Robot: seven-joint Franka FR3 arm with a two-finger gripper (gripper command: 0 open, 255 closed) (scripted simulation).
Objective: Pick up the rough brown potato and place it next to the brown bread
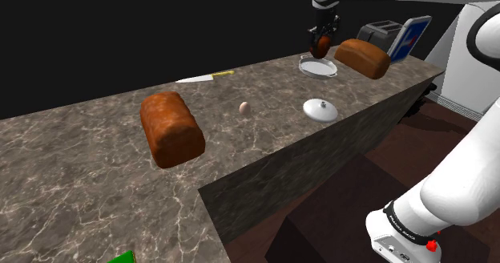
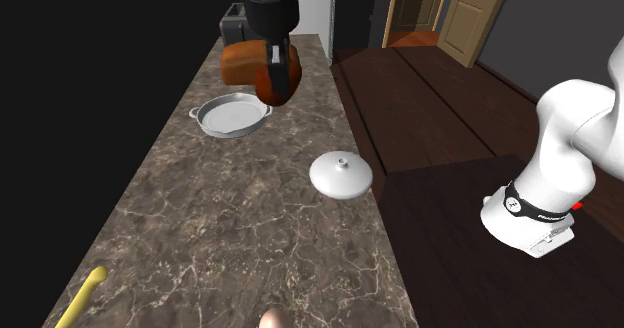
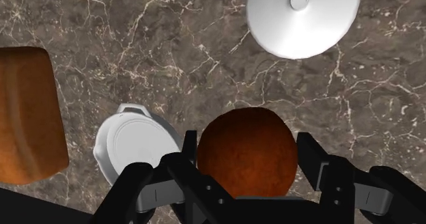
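In the wrist view the gripper point(image 3: 247, 154), clasped on the potato point(image 3: 246, 137), is covering the potato's lower part and part of the rim of the pan point(image 3: 133, 144). Beside the pan the bread point(image 3: 24, 113) is running off the picture's edge; on the pan's other side the lid point(image 3: 300, 21) is being clipped too. In the second exterior view, well away from the pan, the bottom edge is cutting through the egg point(image 2: 272, 319) and the knife point(image 2: 82, 296). Behind the pan the potato is masking much of the bread.
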